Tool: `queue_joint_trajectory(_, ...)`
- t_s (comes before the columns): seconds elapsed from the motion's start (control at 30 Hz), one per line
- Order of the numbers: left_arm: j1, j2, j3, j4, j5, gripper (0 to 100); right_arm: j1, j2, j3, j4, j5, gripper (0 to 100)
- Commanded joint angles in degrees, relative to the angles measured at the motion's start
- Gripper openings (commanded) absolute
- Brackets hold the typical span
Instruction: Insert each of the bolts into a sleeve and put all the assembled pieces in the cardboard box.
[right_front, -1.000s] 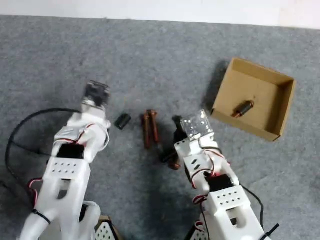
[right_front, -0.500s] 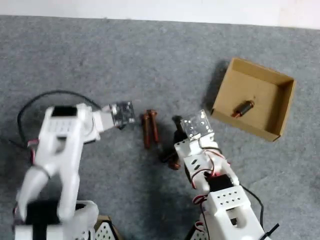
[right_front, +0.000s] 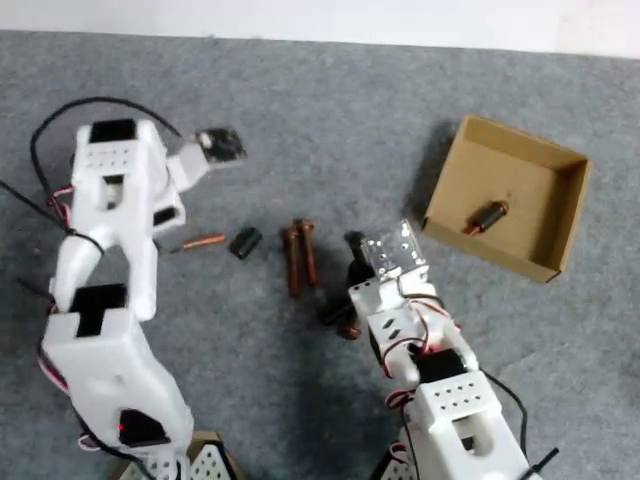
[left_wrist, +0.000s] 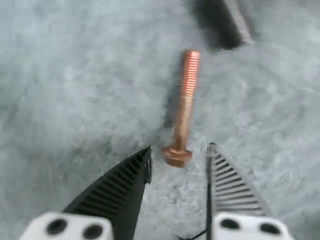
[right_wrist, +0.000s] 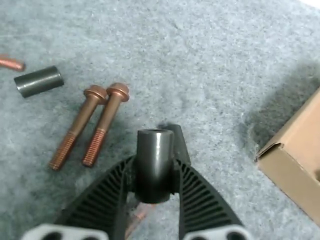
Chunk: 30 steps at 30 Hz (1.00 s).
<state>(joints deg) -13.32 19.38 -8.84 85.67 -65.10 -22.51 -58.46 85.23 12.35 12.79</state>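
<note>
My left gripper (left_wrist: 177, 150) is open, with its two fingers spread wide; it hangs low over the grey mat (right_front: 330, 120); a copper bolt (left_wrist: 185, 100) lies flat on the mat there; the bolt's head sits in the gap between my finger ends, and its screw end points away from me; I can't tell if the head touches a finger.

My right gripper (right_wrist: 154, 167) is squeezed tight on a black sleeve (right_wrist: 155, 150); the sleeve stands up between the fingers, with its open hole on top.

A loose sleeve (right_front: 245, 242) lies on its side on the mat, just beside the screw end of the bolt by my left gripper; two more bolts (right_wrist: 77, 125) (right_wrist: 103, 125) lie side by side, nearly touching, between that loose sleeve and my right gripper; their heads are next to each other.

The cardboard box (right_front: 505, 140) sits on the mat past my right gripper, apart from all the loose parts; one put-together piece (right_front: 485, 217) lies in it, a bolt with a dark sleeve on it.
</note>
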Motion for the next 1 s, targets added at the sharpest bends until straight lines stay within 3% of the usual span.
queue_joint_trajectory(0.0, -0.75, 0.48, -6.90, 1.32, 11.87, 20, 0.48, -1.63, -0.48, -0.31, 0.44, 0.5)
queue_joint_trajectory(0.1, -0.04, 0.40, -7.60, 1.32, 29.36, 20, 0.48, -1.63, -0.48, -0.31, 0.44, 0.5)
queue_joint_trajectory(0.23, 0.13, 0.57, -7.25, 5.71, 60.75, 20, 0.48, -1.63, -0.48, -0.31, 0.53, 0.5)
queue_joint_trajectory(0.37, 5.93, 0.92, -6.02, 11.43, 84.57, 20, 0.48, -1.63, -0.48, -0.31, 0.53, 0.5)
queue_joint_trajectory(0.57, 9.89, 0.92, -1.45, 11.52, 99.96, 20, 0.48, -1.63, -0.48, -0.31, 0.53, 0.5)
queue_joint_trajectory(0.87, 3.38, 1.01, -0.92, 2.46, 122.64, 20, 0.48, -1.63, -0.48, -0.31, 0.53, 0.5)
queue_joint_trajectory(0.97, 2.86, 1.01, 0.13, 2.55, 125.19, 20, 0.48, -1.63, -0.48, -0.31, 0.53, 0.5)
